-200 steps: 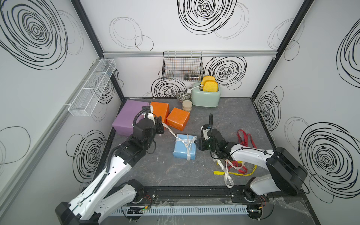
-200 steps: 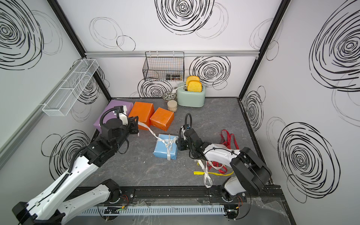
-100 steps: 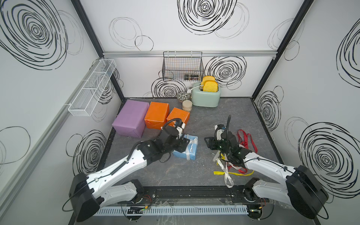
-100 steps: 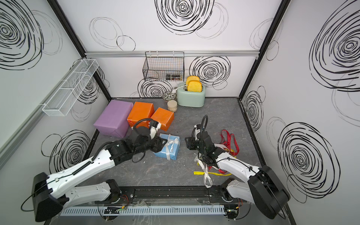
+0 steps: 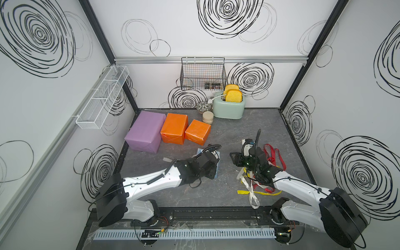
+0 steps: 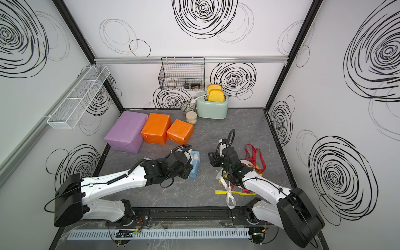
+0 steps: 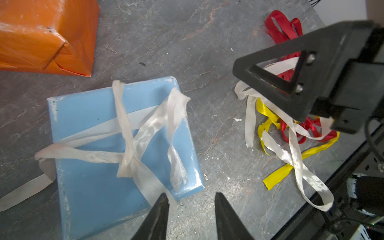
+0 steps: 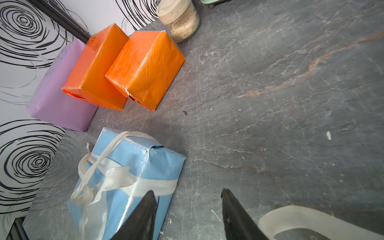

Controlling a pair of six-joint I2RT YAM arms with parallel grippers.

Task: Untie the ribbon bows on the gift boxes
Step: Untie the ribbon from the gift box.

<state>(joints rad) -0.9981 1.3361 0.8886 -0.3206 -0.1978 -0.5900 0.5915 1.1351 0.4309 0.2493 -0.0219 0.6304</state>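
The blue box (image 7: 89, 128) lies mid-table (image 7: 207, 52), in front of the row of other boxes. A white ribbon (image 7: 128, 145) crosses over its top and is knotted there. One loop rises towards a corner and one tail runs off an edge onto the table. In both top views the box is mostly hidden under the left gripper (image 7: 191, 200).

The left gripper hangs over a corner of the box, its jaws spread with only table between them. One finger overlaps a ribbon tail; whether it touches, I cannot tell. The right gripper (image 8: 188, 197) sits just beside the box on the other side, jaws likewise spread and holding nothing. One finger shows in front of the ribbon band on the box's side, contact unclear.

Under the right arm (image 5: 298, 190) lies a loose tangle: a white strip (image 7: 301, 168), a yellow strip (image 7: 276, 178) and a red strip (image 7: 270, 27).

Behind, the lilac box (image 5: 145, 132), orange box (image 5: 174, 127) and small orange box (image 5: 198, 132) stand side by side, with a jar (image 5: 208, 117) and toaster (image 5: 229, 107) further back
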